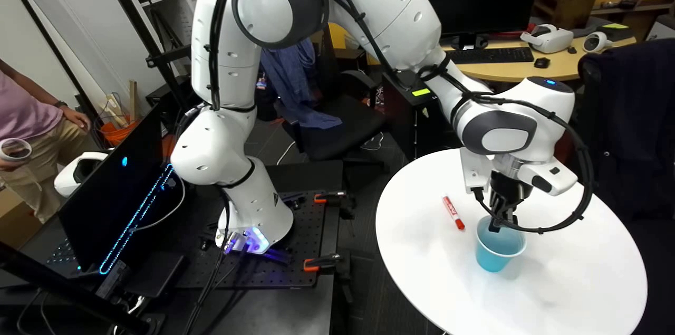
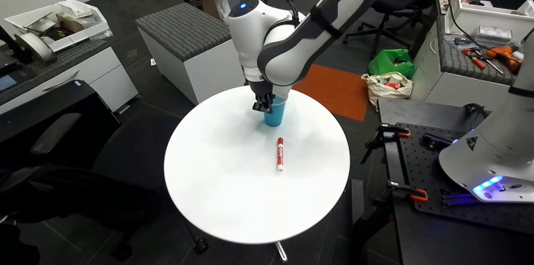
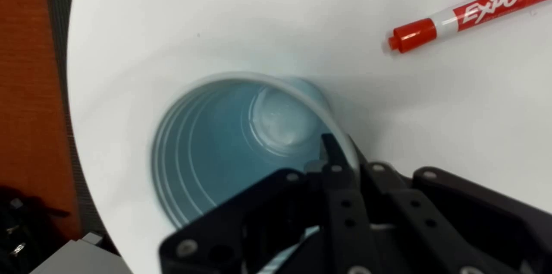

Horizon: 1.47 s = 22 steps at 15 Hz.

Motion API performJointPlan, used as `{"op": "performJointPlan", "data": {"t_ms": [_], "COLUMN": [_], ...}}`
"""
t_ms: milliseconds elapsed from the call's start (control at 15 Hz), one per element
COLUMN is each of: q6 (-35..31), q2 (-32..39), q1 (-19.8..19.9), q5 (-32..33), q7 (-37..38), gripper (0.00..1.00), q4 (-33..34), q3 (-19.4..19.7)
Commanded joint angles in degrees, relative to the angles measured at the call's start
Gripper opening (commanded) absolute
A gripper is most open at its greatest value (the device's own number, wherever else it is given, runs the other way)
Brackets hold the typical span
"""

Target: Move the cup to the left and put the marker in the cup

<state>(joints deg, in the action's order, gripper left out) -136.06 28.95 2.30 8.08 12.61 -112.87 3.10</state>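
Observation:
The light-blue cup is upright or slightly tilted at the round white table; it also shows in an exterior view and in the wrist view. I cannot tell whether its base touches the table. My gripper is shut on the cup's rim, with one finger inside the wall and one outside, as the wrist view shows. The red marker with a whitish end lies on the table apart from the cup, also in an exterior view. Its red cap end points toward the cup in the wrist view.
The round white table carries the cup and marker; the cup is near its edge in an exterior view. A dark office chair stands beside the table. The robot's black base bench with orange-tipped clamps stands across a gap from the table.

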Motion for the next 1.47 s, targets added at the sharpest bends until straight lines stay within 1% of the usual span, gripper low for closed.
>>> {"op": "performJointPlan", "data": {"t_ms": [0,333,733,1000,1400], "q6": [-0.97,-0.98,0.32,1.45,3.77], "q2": [-1.97,-4.83,-7.27,-7.41,-6.27], "q1": [-1.62,-4.43,-8.59,-11.66,-15.78], "q5": [0.03,2.91,8.57,12.35,15.42], "q7": [-0.48,0.88,2.29,3.32,3.15], "gripper": [0.01,0.01,0.01,0.01,0.01], "q4": [-0.96,-1.59,-0.52,1.01,4.54], "q3": [1.11,1.36,0.98,0.39,-1.14]}}
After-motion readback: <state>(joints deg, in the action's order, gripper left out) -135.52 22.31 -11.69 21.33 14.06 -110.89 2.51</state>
